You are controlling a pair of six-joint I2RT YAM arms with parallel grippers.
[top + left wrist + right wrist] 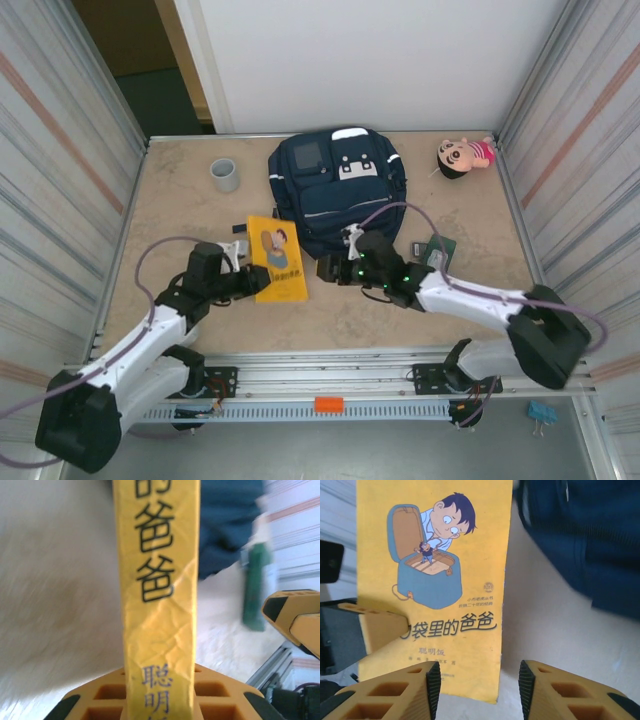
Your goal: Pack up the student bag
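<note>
Thin yellow paperback book (277,258), beside the navy fabric student bag (337,190): my left gripper (262,282) is pinching its spine, seemingly tightly, while my right gripper (479,672) is gaping empty.

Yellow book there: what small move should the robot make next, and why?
Probably draw the right pincer back from the yellow book and toward the student bag. Its jaws stand open with the book's edge just ahead, while the left pincer grips the book by its spine, so the book seems to need no second hold.
</note>
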